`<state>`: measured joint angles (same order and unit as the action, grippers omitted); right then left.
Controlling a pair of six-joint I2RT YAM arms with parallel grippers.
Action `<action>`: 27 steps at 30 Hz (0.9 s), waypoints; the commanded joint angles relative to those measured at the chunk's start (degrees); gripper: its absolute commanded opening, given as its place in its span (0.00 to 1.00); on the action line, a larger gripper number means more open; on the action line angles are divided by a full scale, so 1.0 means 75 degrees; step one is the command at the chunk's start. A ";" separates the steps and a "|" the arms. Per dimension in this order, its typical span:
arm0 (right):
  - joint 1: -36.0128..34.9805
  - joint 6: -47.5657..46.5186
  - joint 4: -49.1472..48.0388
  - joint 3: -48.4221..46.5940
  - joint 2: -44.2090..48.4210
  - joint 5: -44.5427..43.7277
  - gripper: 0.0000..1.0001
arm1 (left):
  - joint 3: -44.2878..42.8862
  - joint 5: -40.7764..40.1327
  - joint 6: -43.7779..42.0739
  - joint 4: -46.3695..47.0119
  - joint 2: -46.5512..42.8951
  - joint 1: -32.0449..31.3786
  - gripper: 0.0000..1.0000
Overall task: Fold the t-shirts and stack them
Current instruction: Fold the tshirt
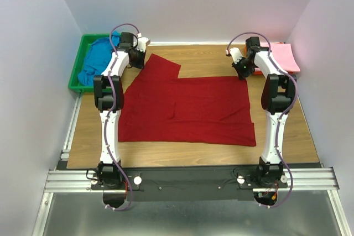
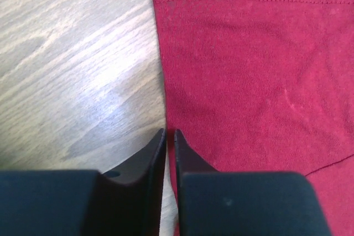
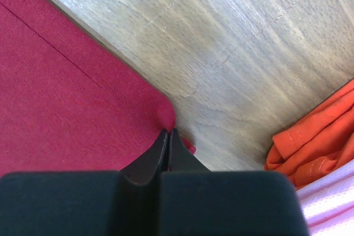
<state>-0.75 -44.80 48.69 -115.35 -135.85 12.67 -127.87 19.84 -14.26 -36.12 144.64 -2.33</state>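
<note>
The dark red t-shirt [image 1: 188, 109] lies spread flat across the middle of the table. My left gripper [image 1: 138, 62] is at its far left sleeve. In the left wrist view its jaws [image 2: 170, 132] are pinched nearly together over the shirt's side edge [image 2: 249, 70]. My right gripper [image 1: 241, 73] is at the shirt's far right corner. In the right wrist view it [image 3: 168, 131] is shut on that corner [image 3: 66, 92], and a bit of red cloth pokes out beside the fingers. The bright blue t-shirt [image 1: 95, 62] lies crumpled in the bin. The light pink t-shirt [image 1: 285, 56] lies folded at the far right.
A green plastic bin [image 1: 74, 75] stands at the far left edge of the table. Orange cloth [image 3: 315, 142] lies under the pink shirt [image 3: 332, 203], close to my right gripper. White walls enclose the table on three sides. Bare wood [image 1: 88, 131] shows around the red shirt.
</note>
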 commanded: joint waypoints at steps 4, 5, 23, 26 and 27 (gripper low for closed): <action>0.0042 -0.0191 0.0153 0.0298 -0.0157 -0.0318 0.01 | -0.0364 0.0354 0.0050 -0.0458 0.0379 -0.0018 0.09; 0.0042 -0.0180 0.0153 0.0275 -0.0133 -0.0318 0.01 | -0.0353 0.0402 0.0050 -0.0434 0.0356 -0.0018 0.07; 0.0065 -0.0039 0.0165 0.0204 0.0371 -0.0247 0.01 | 0.1018 0.0614 -0.0430 0.0667 -0.1343 -0.0018 0.00; 0.0065 -0.0039 0.0165 0.0169 0.0313 -0.0271 0.01 | 0.0949 0.0379 -0.0442 0.0586 -0.1239 -0.0018 0.00; 0.0054 -0.0039 0.0153 0.0146 0.0301 -0.0271 0.01 | 0.0739 0.0332 -0.0442 0.0377 -0.1157 -0.0006 0.05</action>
<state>-0.73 -45.06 48.75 -114.89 -135.20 12.53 -120.84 23.18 -16.38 -32.64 137.62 -2.33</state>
